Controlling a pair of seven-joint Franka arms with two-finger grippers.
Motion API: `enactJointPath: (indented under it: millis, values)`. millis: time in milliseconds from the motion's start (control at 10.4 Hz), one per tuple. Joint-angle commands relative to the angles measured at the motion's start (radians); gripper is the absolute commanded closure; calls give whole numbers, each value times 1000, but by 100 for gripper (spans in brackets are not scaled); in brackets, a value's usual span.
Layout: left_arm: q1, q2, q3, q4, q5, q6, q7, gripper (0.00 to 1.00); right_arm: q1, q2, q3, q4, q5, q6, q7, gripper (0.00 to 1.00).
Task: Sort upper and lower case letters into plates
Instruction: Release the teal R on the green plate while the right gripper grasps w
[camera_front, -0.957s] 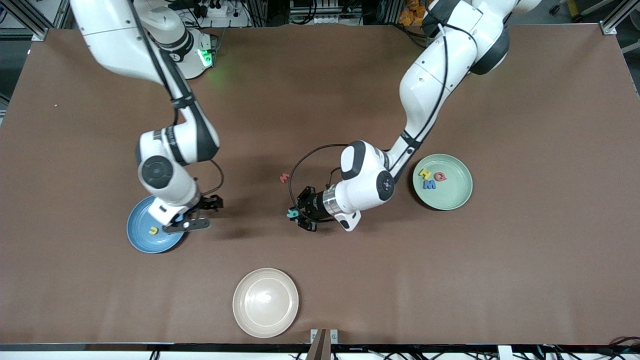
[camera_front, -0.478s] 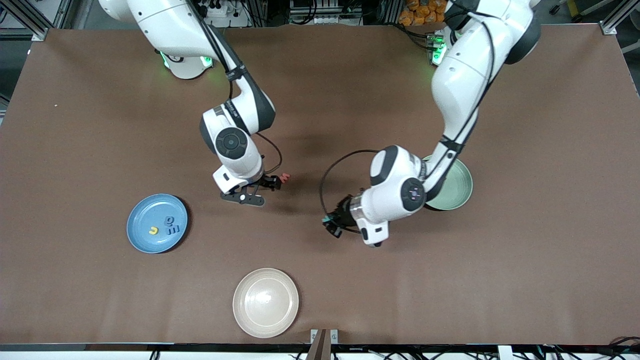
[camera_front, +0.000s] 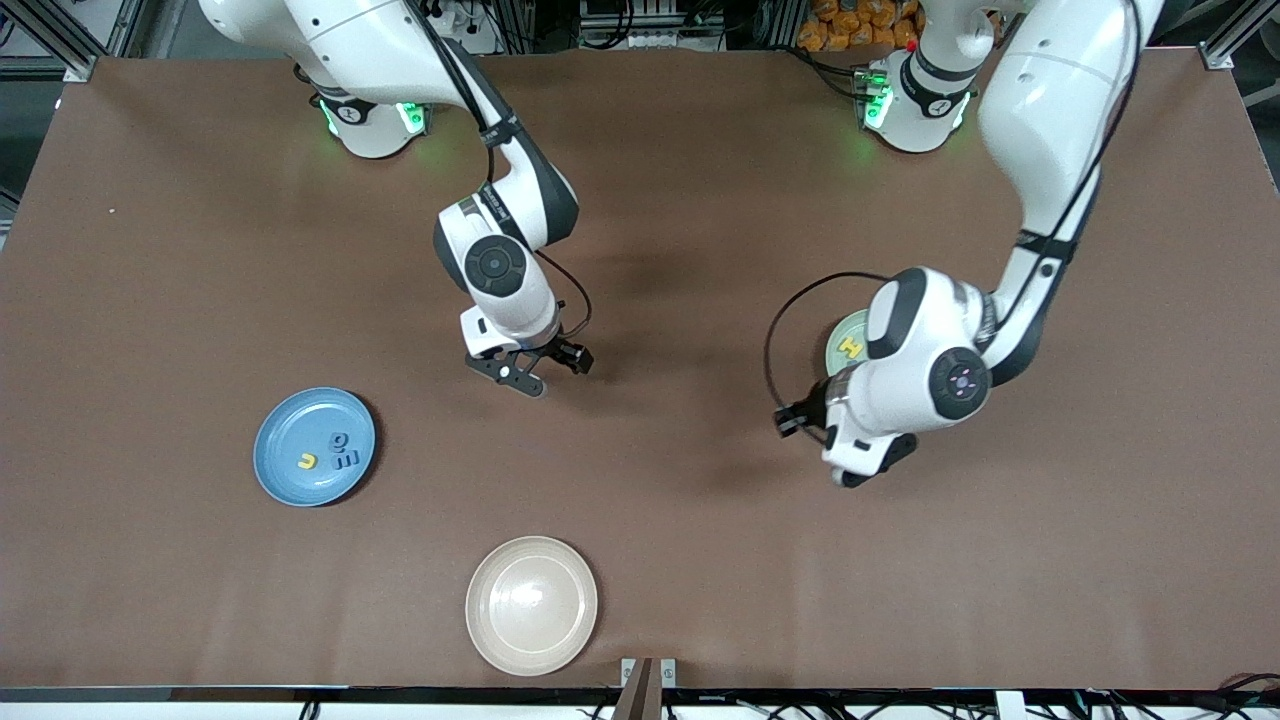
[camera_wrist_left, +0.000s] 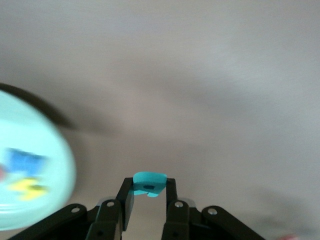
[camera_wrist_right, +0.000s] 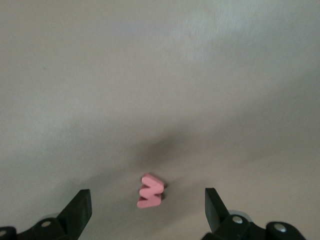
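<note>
My left gripper pinches a teal letter up over the table, just beside the green plate. My right gripper points down with fingers spread wide over a red letter lying on the table

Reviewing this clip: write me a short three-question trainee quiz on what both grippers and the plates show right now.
1. True or false: the left gripper is shut on a tiny teal foam letter.
2. What lies between the open fingers of the right gripper? A) small red foam letter on the brown table B) yellow letter C) nothing
3. How many letters lie in the round sky blue plate?

Key: 1 true; 2 A; 3 three, while the round cream-beige plate holds none.
</note>
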Motion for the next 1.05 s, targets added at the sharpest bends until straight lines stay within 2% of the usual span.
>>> enactJointPath:
  millis: [0,96,287,383,574,766,957]
  values:
    - [61,-179,-4,-259,104,24,143,87,26,38,-6,-11,23,64,70,0]
    - [86,-207,-7,-321,148,46,179,86,23,53,-6,-6,23,67,93,0]
    - [117,-248,-4,-479,172,191,270,85,20,61,-6,-6,46,67,147,0]
    - [173,-244,-5,-512,184,249,345,83,19,64,-6,-6,51,67,171,0]
    - [245,-215,-7,-509,184,264,462,78,25,70,-6,-6,51,70,176,0]
    - [247,-212,-7,-511,184,262,458,77,26,70,-6,-6,51,70,175,0]
    - [246,-210,-7,-511,184,262,457,49,28,75,-6,-6,49,71,173,0]
